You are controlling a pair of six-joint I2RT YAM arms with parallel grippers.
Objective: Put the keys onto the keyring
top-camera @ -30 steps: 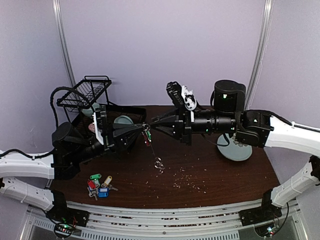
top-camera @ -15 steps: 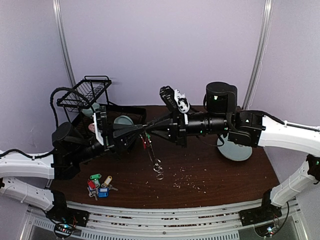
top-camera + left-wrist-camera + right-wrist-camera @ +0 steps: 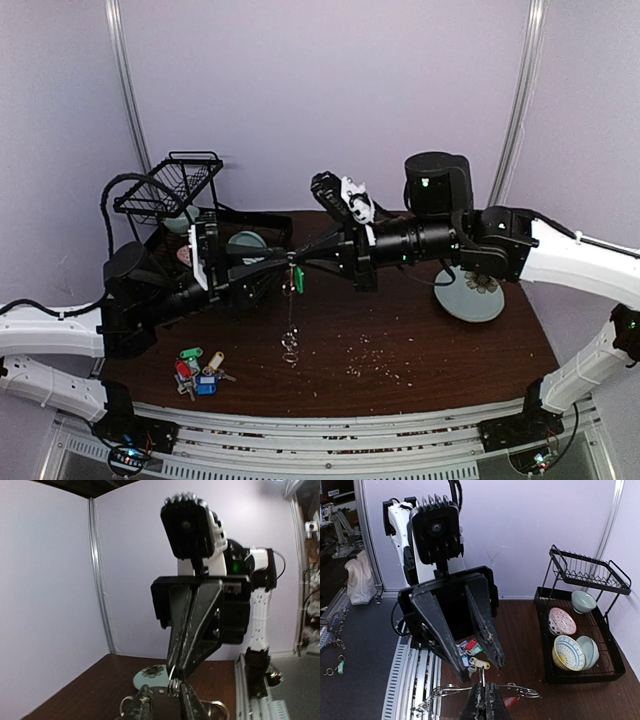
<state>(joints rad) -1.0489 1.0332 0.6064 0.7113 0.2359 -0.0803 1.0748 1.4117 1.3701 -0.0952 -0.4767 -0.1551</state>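
Keyring [image 3: 290, 345] hangs above the middle of the surface [image 3: 420, 335], caught in the right pincer [image 3: 176, 672], whose fingers are clenched on its wire. From above we see it almost edge-on, a thin line ending in small wire rings that we cannot count.

We count two arms, meeting tip to tip. The left pincer [image 3: 480, 666] is released, its fingers spread to either side of the wire. We cannot tell whether they touch it.

One black wire dish rack [image 3: 170, 185] stands at the far left and holds four bowls [image 3: 568, 652]. One pale green plate [image 3: 470, 305] lies at the right, partly hidden by the right arm.

Of the keys [image 3: 200, 370], a heap near the left arm shows at least five tags, in green, red, blue and tan. One more green-tagged key [image 3: 298, 279] hangs just below the pincer tips. Pale crumbs [image 3: 370, 362] speckle the surface, too small for us to count.
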